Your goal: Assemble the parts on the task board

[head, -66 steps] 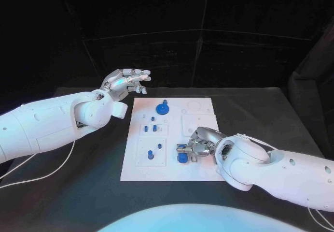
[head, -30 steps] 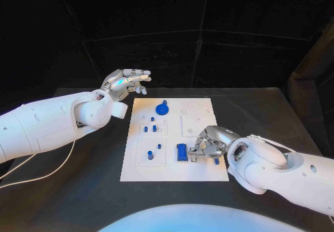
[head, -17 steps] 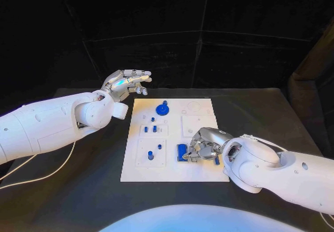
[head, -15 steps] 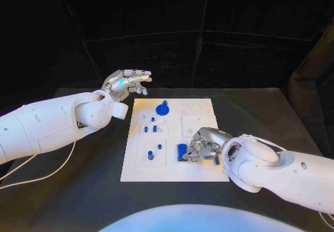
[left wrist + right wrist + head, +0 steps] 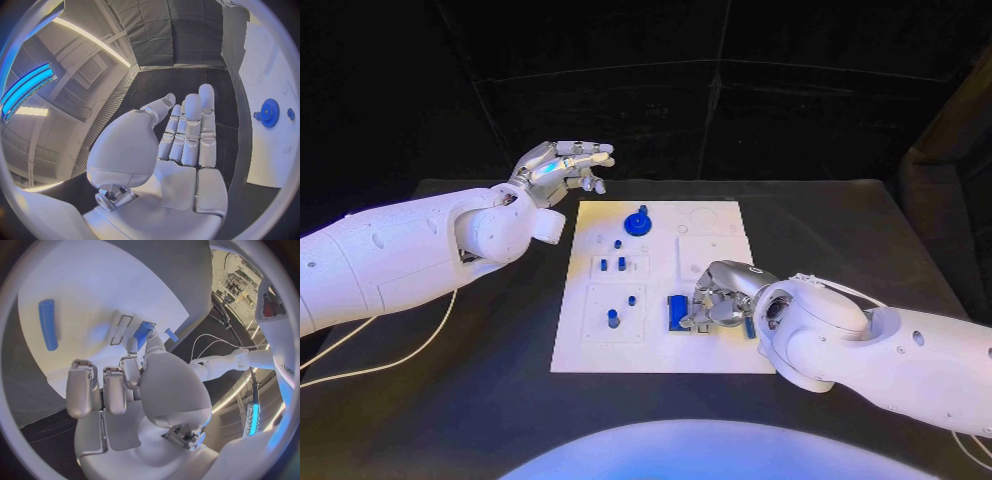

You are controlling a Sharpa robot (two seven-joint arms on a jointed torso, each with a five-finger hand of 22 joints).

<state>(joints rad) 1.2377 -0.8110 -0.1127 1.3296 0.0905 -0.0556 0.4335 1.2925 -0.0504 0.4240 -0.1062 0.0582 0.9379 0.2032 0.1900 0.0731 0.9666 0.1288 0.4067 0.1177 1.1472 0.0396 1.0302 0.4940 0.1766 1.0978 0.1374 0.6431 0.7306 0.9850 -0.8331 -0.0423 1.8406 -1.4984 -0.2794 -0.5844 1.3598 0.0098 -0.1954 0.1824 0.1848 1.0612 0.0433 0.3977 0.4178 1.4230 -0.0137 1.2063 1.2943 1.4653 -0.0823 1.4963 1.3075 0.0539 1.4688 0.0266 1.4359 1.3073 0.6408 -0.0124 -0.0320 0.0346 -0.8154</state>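
The white task board (image 5: 661, 350) lies in the middle of the black table. A blue gear (image 5: 638, 222) stands at its far end, and several small blue pegs (image 5: 613, 265) stand in its left half. A long blue block (image 5: 678, 312) lies near the board's middle right. My right hand (image 5: 721, 304) sits over the board's right side with fingers curled, and its thumb and a finger are just beside the blue block (image 5: 144, 332). A blue cylinder (image 5: 47, 324) lies loose on the board. My left hand (image 5: 564, 168) hovers open beyond the board's far left corner, holding nothing.
The left wrist view shows the open left hand (image 5: 184, 135) with the blue gear (image 5: 270, 112) on the board (image 5: 265, 60) beside it. Two narrow slots (image 5: 122, 330) lie in the board next to the block. Black table surrounds the board.
My right hand has shifted left beside the blue block, and its fingers have stayed closed. The left hand has stayed where it was.
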